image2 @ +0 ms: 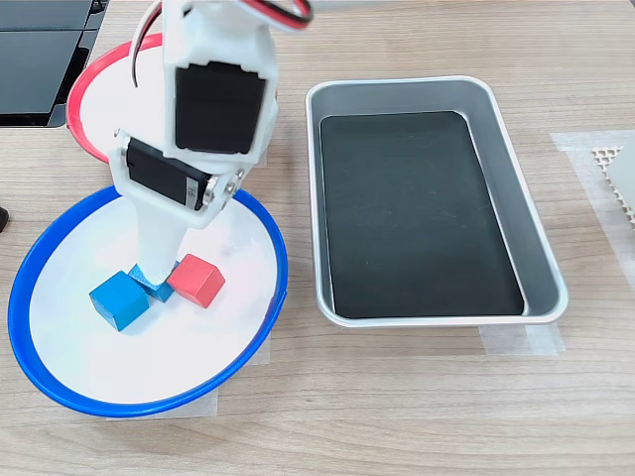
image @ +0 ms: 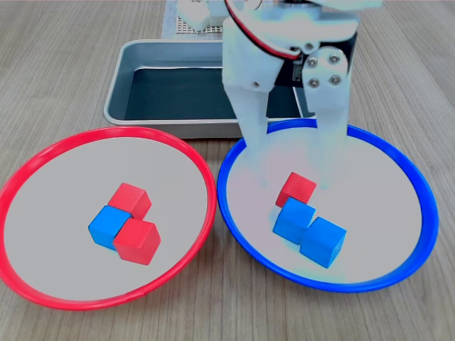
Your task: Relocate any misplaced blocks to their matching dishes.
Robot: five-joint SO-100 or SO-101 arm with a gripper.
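While I watched both exterior views, the white pincer (image: 295,181) hung low inside the blue-rimmed dish (image: 425,192), its 2 fingers spread apart and straddling the red cube (image: 296,189) there without clasping it. 1 finger (image: 257,142) stood toward the first exterior view's left of that cube and the other came down just beside it on the first exterior view's right. The red cube leaned against 1 blue cube (image: 292,219), and another blue cube (image: 323,241) touched that one nearer the camera.

From the second exterior view I saw the arm's white body covering part of the dish, with the red cube just to the second exterior view's right of the fingers.

Over in the red-rimmed dish (image: 28,170), on the first exterior view's left, a blue cube (image: 106,226) sat wedged between 2 red cubes, 1 behind it (image: 130,199) and 1 in front (image: 138,241), all 3 touching.

Behind both dishes I had a grey metal tray (image: 128,71) with a dark bottom, resting on the wooden tabletop (image: 64,57).
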